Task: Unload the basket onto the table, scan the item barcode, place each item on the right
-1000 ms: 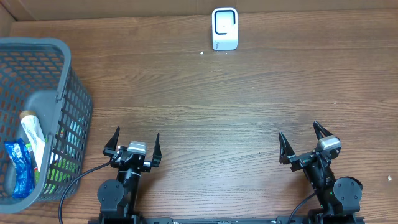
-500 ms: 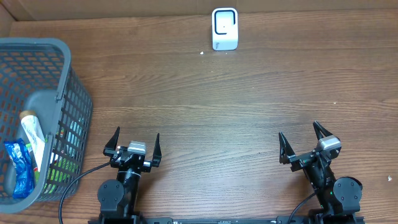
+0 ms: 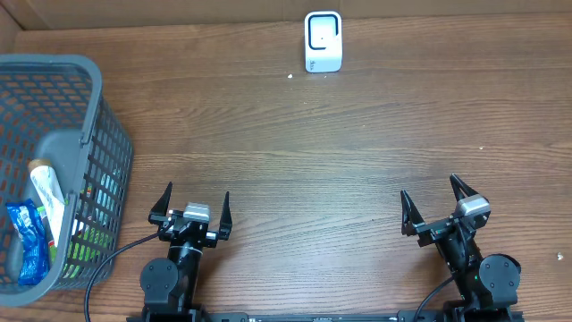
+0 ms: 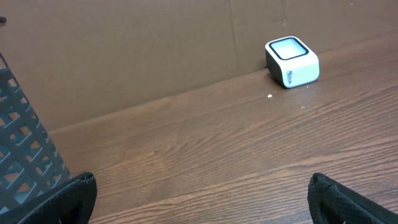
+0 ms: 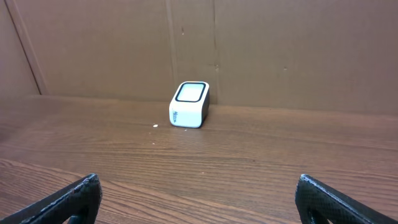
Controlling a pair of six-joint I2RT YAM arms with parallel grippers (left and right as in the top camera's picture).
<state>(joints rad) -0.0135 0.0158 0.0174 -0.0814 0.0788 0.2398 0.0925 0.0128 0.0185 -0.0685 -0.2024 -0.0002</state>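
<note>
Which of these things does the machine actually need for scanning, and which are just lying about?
For the job: scanner, basket, tube and blue packet inside it, left end effector and right end effector, both open.
Just lying about: white speck on the table, cardboard wall behind.

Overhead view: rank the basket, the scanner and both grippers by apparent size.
1. The basket, by far the largest.
2. The left gripper and right gripper, both open; they look alike, so I don't rank one above the other.
3. The scanner, the smallest.
</note>
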